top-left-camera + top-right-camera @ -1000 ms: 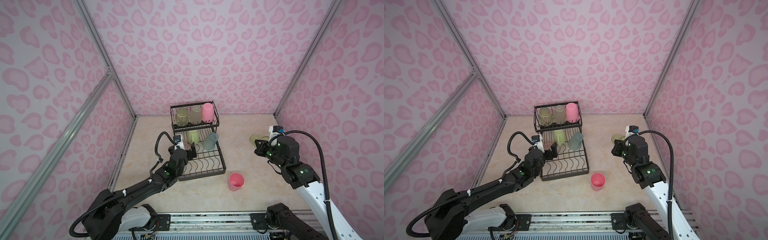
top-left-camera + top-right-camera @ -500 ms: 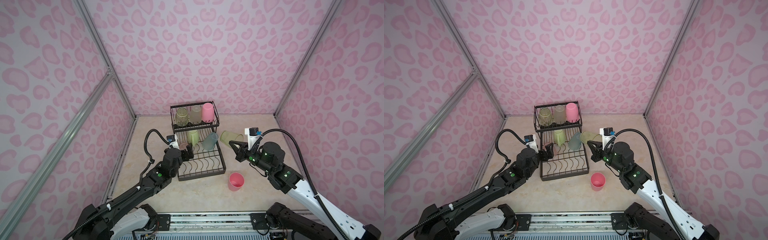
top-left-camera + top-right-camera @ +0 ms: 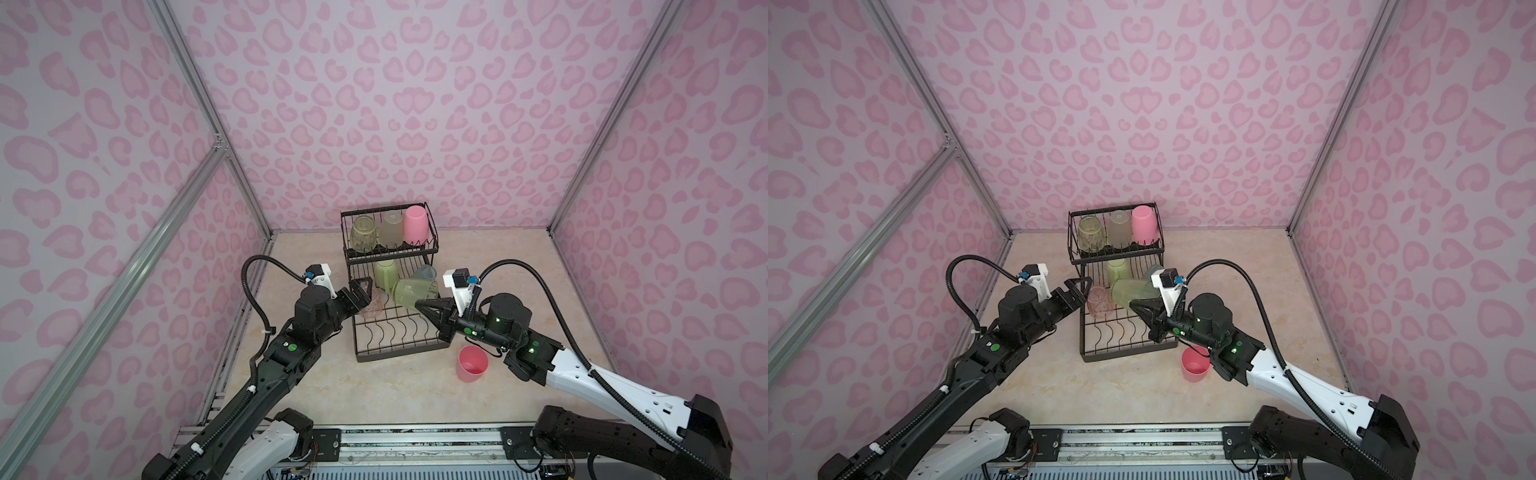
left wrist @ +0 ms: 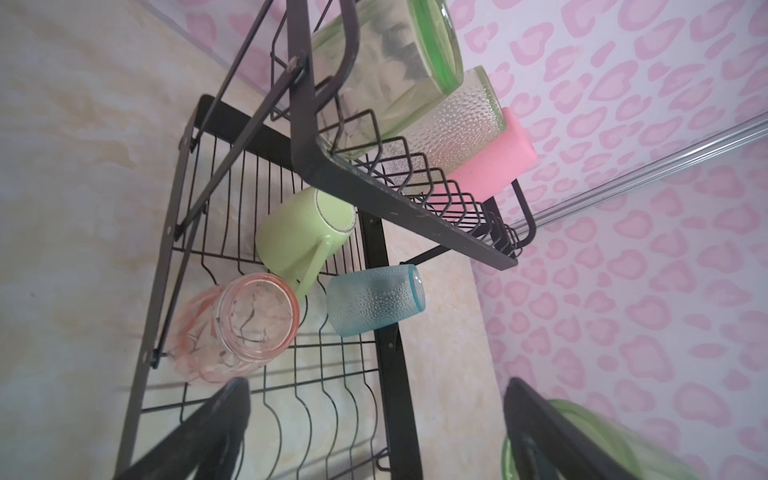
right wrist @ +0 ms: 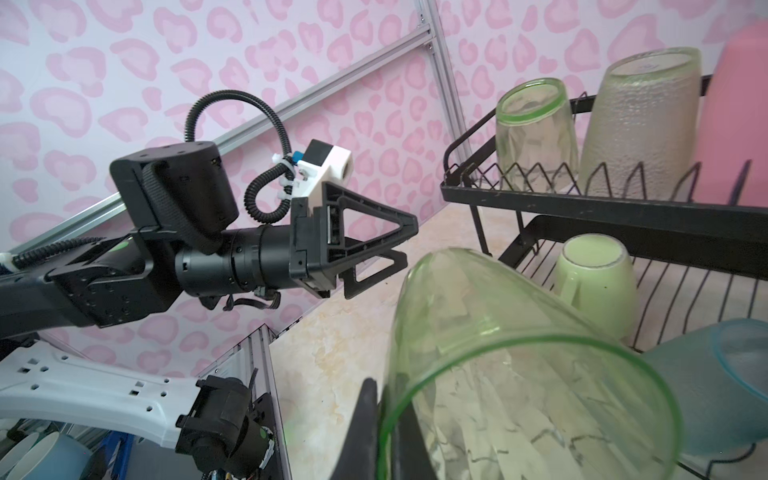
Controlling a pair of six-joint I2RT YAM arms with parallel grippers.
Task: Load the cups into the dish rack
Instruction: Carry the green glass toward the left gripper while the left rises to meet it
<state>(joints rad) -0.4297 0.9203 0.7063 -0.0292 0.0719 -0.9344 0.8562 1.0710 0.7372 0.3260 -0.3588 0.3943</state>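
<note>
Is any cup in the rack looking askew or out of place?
Yes. The teal cup leans tilted at the right side of the dish rack lower tray, whereas the pink cup in the upper basket stands straight, mouth down.

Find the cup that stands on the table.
The upright pink cup on the table beside the rack; six others sit in the rack, and the right gripper holds a green cup.

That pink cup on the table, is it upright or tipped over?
Upright. The pink cup stands on its base on the table, open mouth up, beside the dish rack's near corner, outside it.
</note>
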